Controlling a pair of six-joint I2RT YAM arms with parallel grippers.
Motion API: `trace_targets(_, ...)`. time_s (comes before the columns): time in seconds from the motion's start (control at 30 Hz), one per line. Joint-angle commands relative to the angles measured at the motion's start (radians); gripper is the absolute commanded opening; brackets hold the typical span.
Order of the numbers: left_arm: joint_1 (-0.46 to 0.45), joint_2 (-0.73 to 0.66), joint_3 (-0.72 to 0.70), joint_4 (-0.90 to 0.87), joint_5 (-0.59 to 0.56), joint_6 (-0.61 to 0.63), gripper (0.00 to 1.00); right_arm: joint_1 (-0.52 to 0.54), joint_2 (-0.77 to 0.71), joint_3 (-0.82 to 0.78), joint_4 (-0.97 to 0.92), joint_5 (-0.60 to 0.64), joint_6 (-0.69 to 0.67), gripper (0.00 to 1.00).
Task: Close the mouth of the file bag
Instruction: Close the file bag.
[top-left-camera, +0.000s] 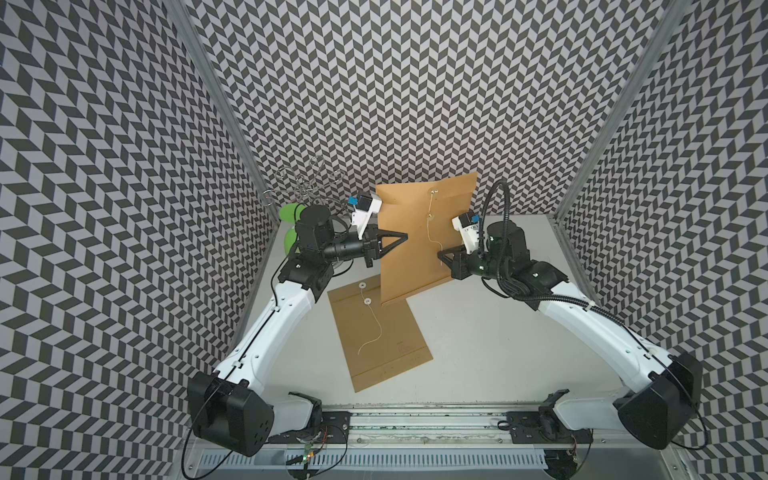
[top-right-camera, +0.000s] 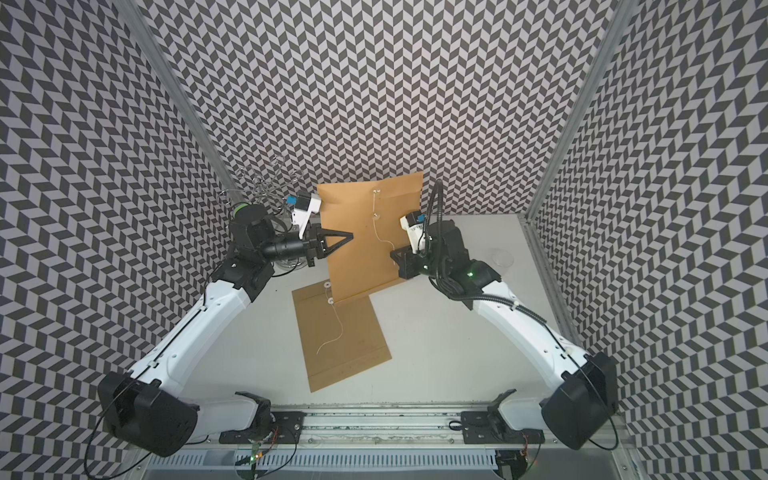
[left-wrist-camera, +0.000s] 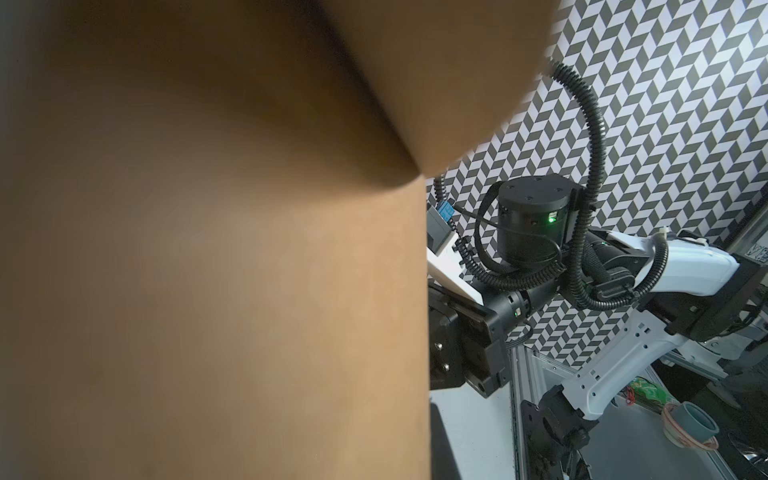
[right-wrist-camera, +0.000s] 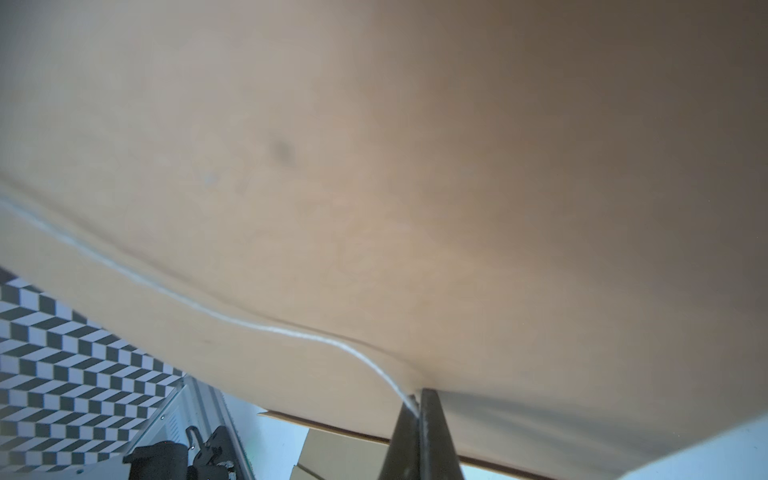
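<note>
Both top views look steeply down from high over the robot's base end. They take in the whole surface (top-left-camera: 498, 340), the left arm (top-left-camera: 274, 324), the right arm (top-left-camera: 602, 332) and the patterned walls (top-left-camera: 415, 83), and share nearly the same scene, shifted slightly sideways. The left wrist camera sits hard against the upright file bag (left-wrist-camera: 208, 291), which is blurred, and faces the right arm beyond its edge. The right wrist camera looks along the right claw (right-wrist-camera: 419, 399), equally near the bag's face and string (right-wrist-camera: 291, 330).

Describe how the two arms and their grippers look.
Both the left arm and right arm have white shells with black joints. The left gripper and right gripper have black tapering fingers and white wrist cameras with blue plugs. A ribbed black cable loops over the right arm.
</note>
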Motion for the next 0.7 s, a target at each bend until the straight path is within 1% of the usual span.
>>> trace_targets(0.0, 0.006, -0.024, 0.029, -0.028, -0.031, 0.021, 0.00, -0.034, -0.038, 0.055, 0.004, 0.038, -0.016, 0.00)
trace_targets(0.17, 0.007, -0.013, 0.037, -0.041, -0.045, 0.023, 0.00, -0.050, -0.022, 0.105, -0.019, 0.082, -0.015, 0.00)
trace_targets(0.5, -0.001, 0.004, 0.031, -0.091, -0.101, 0.017, 0.00, -0.054, 0.043, 0.250, -0.058, 0.276, -0.025, 0.00)
trace_targets(0.67, -0.008, 0.003, 0.032, -0.104, -0.117, 0.022, 0.00, -0.053, 0.076, 0.307, -0.074, 0.303, -0.034, 0.00)
